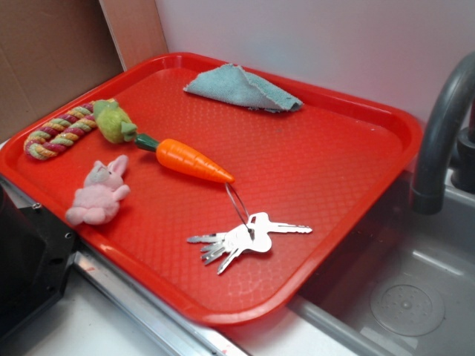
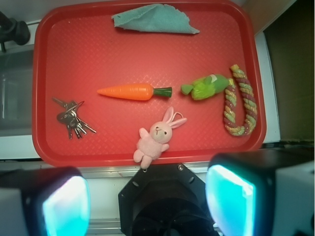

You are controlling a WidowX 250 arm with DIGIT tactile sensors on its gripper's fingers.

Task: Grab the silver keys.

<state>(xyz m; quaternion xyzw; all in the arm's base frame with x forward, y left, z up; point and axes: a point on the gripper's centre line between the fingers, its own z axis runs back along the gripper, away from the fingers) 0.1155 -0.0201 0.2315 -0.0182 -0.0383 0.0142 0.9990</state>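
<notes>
keys lying untouched, tool waiting well back from the tray

nothing of the grab is showing as done yet. going left to right across the wrist view, with the toy carrot [image 2: 132,91] as the landmark: the silver keys [image 2: 72,118] are lying flat on the red tray [image 2: 147,64], off to the left of the carrot's tip and a little nearer the camera, close to the tray's left rim. their thin wire ring is reaching toward the carrot tip in the exterior view, where the keys [image 1: 245,239] are fanning out just beside it. above the carrot a teal cloth [image 2: 155,18] is sitting by the far rim. below the carrot's leafy end a pink plush bunny [image 2: 156,137] is lying near the front rim. further right a green plush [image 2: 205,87] and a rope toy [image 2: 239,101] are resting.

the tool [image 2: 147,201] is hanging over the near edge, outside the tray, its two fingers standing wide apart and holding nothing. what is left, as i am judging it: travelling left past the bunny, lowering over the keys, closing and lifting.
</notes>
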